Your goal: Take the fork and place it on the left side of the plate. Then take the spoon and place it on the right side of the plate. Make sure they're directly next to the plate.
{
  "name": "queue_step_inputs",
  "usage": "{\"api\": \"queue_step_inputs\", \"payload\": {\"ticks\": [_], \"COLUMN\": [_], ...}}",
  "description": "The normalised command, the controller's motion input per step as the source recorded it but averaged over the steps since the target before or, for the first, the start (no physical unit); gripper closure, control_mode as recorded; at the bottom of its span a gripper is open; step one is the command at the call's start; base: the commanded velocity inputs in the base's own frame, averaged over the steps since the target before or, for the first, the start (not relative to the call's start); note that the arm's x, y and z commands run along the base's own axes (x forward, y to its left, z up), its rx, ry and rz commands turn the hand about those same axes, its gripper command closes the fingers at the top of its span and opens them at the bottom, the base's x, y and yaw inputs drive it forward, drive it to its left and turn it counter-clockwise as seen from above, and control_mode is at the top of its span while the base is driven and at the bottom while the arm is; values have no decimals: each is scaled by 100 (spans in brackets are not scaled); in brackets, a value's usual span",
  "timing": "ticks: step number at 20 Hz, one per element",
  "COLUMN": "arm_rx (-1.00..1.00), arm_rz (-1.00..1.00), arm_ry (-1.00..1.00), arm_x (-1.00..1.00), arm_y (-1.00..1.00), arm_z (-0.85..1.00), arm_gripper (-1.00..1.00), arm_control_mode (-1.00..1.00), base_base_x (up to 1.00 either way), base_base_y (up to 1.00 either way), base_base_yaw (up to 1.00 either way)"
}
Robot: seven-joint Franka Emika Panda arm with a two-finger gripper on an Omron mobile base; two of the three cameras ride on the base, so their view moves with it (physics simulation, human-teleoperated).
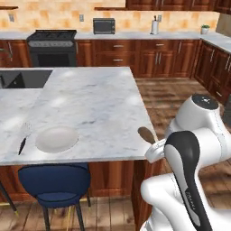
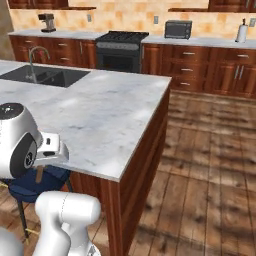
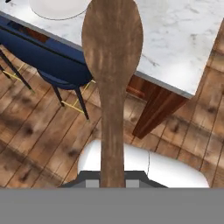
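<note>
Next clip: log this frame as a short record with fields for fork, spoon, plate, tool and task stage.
fork: lying on the marble island, directly left of the plate
spoon: held off the counter, bowl end away from the tool
plate: near the island's front edge
tool: shut on the spoon's handle
stage: fork placed; spoon not yet beside the plate

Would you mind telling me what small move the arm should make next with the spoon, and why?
Probably carry the spoon leftward over the counter toward the plate's right side. The tool is shut on the spoon's handle, holding it off the counter's right edge, while the fork already lies just left of the plate, and the spot on the plate's right is bare.
</note>
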Motion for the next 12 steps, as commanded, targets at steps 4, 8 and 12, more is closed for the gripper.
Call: {"api": "queue_step_inputs", "payload": {"ticks": [4, 8, 12], "arm_rx": [0, 0, 0], "arm_rz": [0, 0, 0], "arm_ry": [0, 0, 0], "arm_x": [0, 0, 0], "arm_y": [0, 0, 0], "arm_z": [0, 0, 0], "arm_gripper": [100, 100, 100], "arm_control_mode": [100, 100, 100], "base_base_x": [-11, -10, -1], "base_base_y": [81, 84, 87], "base_base_yaw": [-41, -40, -39]}}
